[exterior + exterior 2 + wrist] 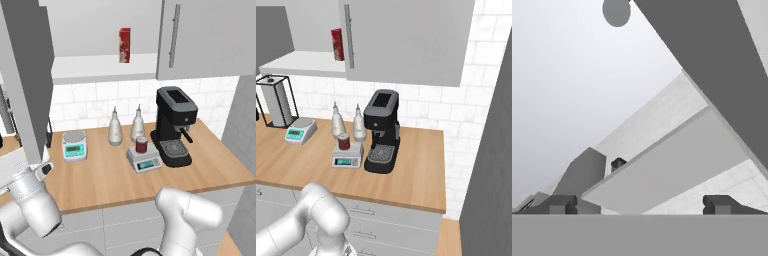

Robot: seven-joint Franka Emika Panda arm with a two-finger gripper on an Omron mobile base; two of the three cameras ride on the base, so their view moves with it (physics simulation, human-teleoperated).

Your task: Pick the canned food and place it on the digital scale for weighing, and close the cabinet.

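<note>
The dark red canned food [141,144] [344,141] stands upright on the square platform of the digital scale [145,161] [347,159], just left of the coffee machine. The cabinet [100,67] [303,62] above has its left door [25,75] [273,30] swung open toward me, and its right door [205,35] [406,35] is shut. My gripper [642,204] is open with nothing between its fingers. It points up along the dark open door [712,60], by the cabinet's pale underside [672,165].
A red carton [124,45] [337,44] stands on the cabinet shelf. On the wooden counter are a round-platform scale [74,145] [300,131], two white bottles [115,127] [338,122], a black coffee machine [174,127] [382,131] and a paper towel holder [276,102].
</note>
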